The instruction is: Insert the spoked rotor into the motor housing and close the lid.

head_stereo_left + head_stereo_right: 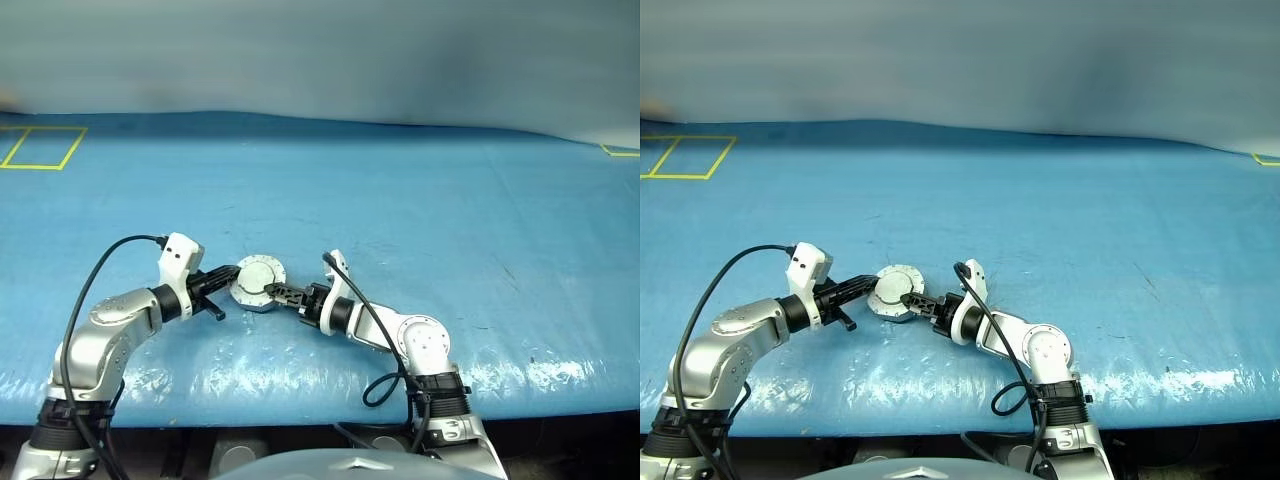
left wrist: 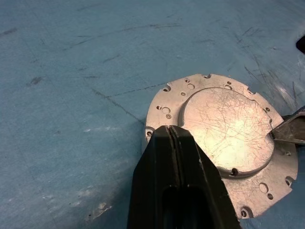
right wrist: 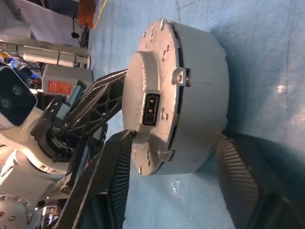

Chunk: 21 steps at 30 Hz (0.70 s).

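Observation:
The motor housing [image 1: 258, 283] lies flat on the blue table, a squat silver puck with its side wall [image 3: 200, 95] facing my right wrist camera. The lid [image 2: 224, 129] lies closed on top of it, smooth side up with the raised centre showing. The spoked rotor is hidden. My left gripper [image 1: 235, 272] is shut with nothing in it, its tip resting on the lid's left rim [image 2: 157, 117]. My right gripper [image 1: 280, 295] comes in from the other side and is closing on the housing's near edge, one finger [image 2: 286, 131] on the lid, the other [image 3: 238, 181] low against the base.
The blue padded table [image 1: 420, 200] stretches wide around the housing. Yellow tape marks sit at its far left [image 1: 40, 148] and far right [image 1: 620, 151] corners. Black cables loop from both forearms near the front edge [image 1: 385, 385].

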Each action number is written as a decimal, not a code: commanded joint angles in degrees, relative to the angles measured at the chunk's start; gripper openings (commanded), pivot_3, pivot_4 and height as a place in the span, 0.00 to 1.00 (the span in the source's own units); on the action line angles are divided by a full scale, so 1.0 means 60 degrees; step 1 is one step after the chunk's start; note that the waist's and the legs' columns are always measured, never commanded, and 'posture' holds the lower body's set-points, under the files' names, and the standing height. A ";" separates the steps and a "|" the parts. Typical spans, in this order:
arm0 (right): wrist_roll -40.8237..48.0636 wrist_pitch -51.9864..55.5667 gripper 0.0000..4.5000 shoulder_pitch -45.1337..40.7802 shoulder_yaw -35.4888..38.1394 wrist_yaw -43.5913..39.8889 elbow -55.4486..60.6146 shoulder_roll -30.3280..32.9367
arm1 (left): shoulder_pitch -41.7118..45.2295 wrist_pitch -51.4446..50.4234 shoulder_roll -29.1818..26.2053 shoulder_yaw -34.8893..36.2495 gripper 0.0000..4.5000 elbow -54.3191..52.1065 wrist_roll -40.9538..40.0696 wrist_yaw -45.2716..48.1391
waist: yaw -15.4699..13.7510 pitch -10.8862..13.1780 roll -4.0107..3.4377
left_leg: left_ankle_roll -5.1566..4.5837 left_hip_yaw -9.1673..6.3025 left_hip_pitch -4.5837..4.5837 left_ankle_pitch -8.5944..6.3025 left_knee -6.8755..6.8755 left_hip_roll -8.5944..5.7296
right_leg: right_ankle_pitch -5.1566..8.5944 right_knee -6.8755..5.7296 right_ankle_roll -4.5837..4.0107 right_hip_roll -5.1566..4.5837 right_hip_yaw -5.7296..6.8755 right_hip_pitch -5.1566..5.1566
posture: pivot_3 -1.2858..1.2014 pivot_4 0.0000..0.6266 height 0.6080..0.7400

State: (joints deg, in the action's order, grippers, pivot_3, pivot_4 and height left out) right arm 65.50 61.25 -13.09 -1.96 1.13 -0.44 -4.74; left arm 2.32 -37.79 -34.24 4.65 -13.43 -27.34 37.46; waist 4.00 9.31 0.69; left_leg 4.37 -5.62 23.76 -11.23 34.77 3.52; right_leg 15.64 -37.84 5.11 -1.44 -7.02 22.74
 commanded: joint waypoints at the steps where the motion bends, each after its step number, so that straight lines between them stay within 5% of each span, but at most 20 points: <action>1: 0.0415 -0.0105 0.34 0.0185 -0.0080 0.0273 -0.0072 -0.1587 | -0.0260 -0.0231 0.0090 -0.0389 0.00 0.0216 0.0128 0.0086 | 0.0000 0.0003 -0.0010 | 0.0000 0.0000 0.0001 0.0000 0.0000 0.0000 | 0.0001 0.0000 -0.0001 0.0000 0.0000 0.0004 | 0.52 0.24 1.00; 3: 0.0555 -0.0121 0.26 0.0242 -0.0172 0.0364 -0.0050 -0.1496 | -0.0265 -0.0233 0.0120 -0.0390 0.00 0.0227 0.0157 0.0101 | -0.0006 -0.0005 -0.0024 | 0.0000 0.0000 -0.0002 0.0000 0.0000 0.0000 | 0.0001 0.0001 -0.0002 0.0000 0.0000 0.0003 | 0.52 0.24 1.00; 11: 0.0821 -0.0260 0.26 0.0341 -0.0363 0.0635 -0.0056 -0.1315 | 0.0004 -0.0092 0.0290 -0.0395 0.00 0.0275 0.0130 0.0202 | -0.0002 -0.0004 -0.0037 | -0.0003 -0.0001 -0.0003 0.0002 -0.0001 0.0000 | 0.0002 0.0000 -0.0003 0.0000 0.0000 0.0007 | 0.52 0.24 1.00; 17: 0.1035 -0.0363 0.26 0.0435 -0.0362 0.0722 -0.0007 -0.1327 | 0.0453 -0.1011 0.1162 0.0997 0.00 0.0125 -0.1134 -0.0484 | 0.0003 -0.0003 -0.0036 | -0.0004 -0.0001 0.0014 0.0003 0.0000 0.0000 | 0.0001 -0.0004 -0.0001 0.0002 0.0000 0.0003 | 0.52 0.24 1.00; 21: 0.1420 -0.0536 0.26 0.0525 -0.0245 0.0818 0.0104 -0.1347 | 0.0348 -0.1557 0.1514 0.1733 0.21 -0.0473 -0.1880 -0.0947 | 0.0033 0.0000 -0.0036 | -0.0006 -0.0005 0.0046 0.0004 -0.0008 0.0003 | -0.0014 -0.0013 0.0024 0.0007 0.0001 0.0009 | 0.52 0.24 1.00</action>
State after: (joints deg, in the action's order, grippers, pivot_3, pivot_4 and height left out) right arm 73.20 59.03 -11.39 -2.92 5.02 -0.94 -4.68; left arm 4.06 -46.19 -25.86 13.58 -12.25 -35.46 32.30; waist 4.20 9.31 0.48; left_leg 4.34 -5.66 24.08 -11.21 34.72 3.53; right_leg 15.55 -37.91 5.25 -1.40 -7.01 22.81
